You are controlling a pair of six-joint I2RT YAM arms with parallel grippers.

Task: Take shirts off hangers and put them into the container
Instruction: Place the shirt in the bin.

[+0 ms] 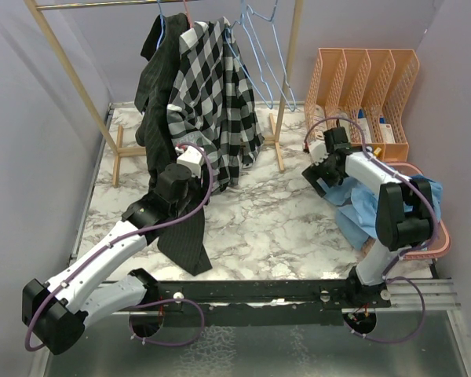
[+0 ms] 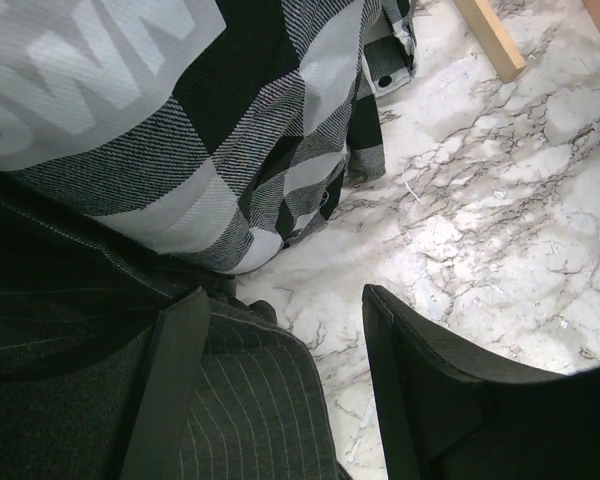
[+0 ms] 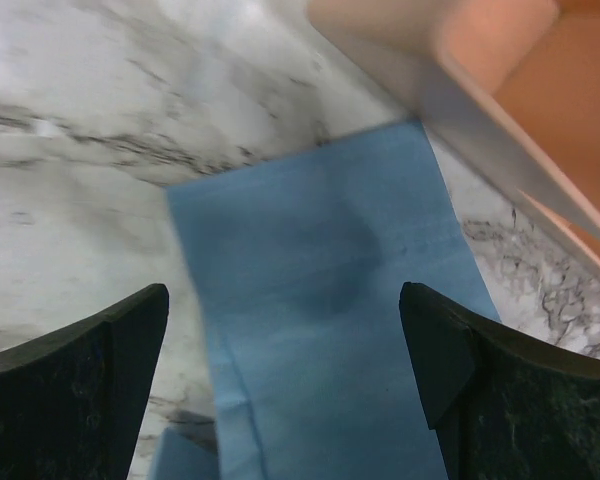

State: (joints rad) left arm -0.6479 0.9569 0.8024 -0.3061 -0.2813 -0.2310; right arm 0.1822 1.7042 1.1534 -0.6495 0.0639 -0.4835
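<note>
Shirts, one black pinstriped [image 1: 158,94] and one checked [image 1: 216,86], hang from the rack [image 1: 118,157]; a light blue shirt [image 1: 361,208] spills from the pink basket [image 1: 439,236] onto the desk [image 1: 282,212]. Left wrist: left jaws partly open, gripping nothing, one finger [image 2: 170,380] against pinstriped cloth. Right wrist: right jaws spread wide, empty, above the blue shirt.

A wooden garment rack [image 1: 117,157] is standing at the back of a marble worktop [image 1: 282,212], a peach four-slot file organizer [image 1: 365,86] sitting upright near its right foot.
</note>
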